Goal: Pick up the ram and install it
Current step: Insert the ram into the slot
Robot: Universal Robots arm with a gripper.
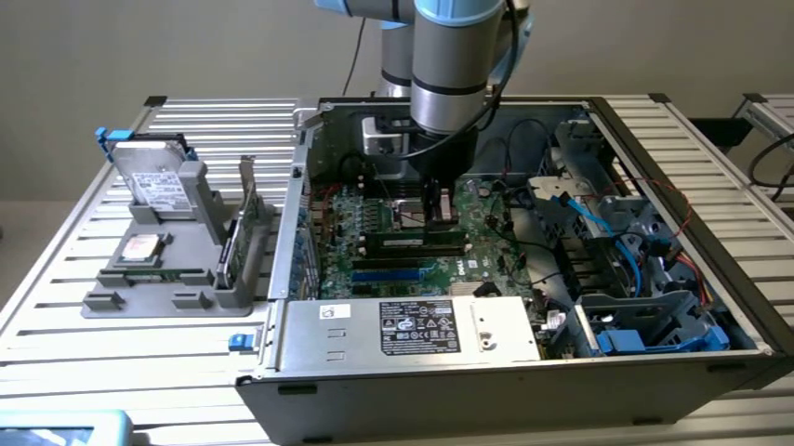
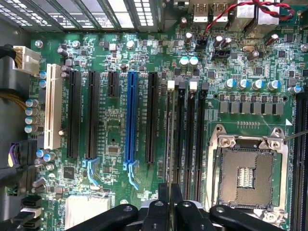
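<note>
We see the hand [image 2: 170,204] nearly together, clamped on what we take to be the ram [image 2: 169,139]. It is held edge-on, we judge to line up with the memory slots [image 2: 188,144] on the motherboard [image 2: 113,120]. In the exterior view the fingers show below the arm [image 1: 453,65], and the ram's chips and label face away from us.

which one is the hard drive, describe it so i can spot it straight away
Start at the open computer case; on the table to the exterior view's left of it sits a grey rack. The hard drive stands propped at the rack's far end: a silver metal box with a white label, unlike the thin green card beside it.
</note>
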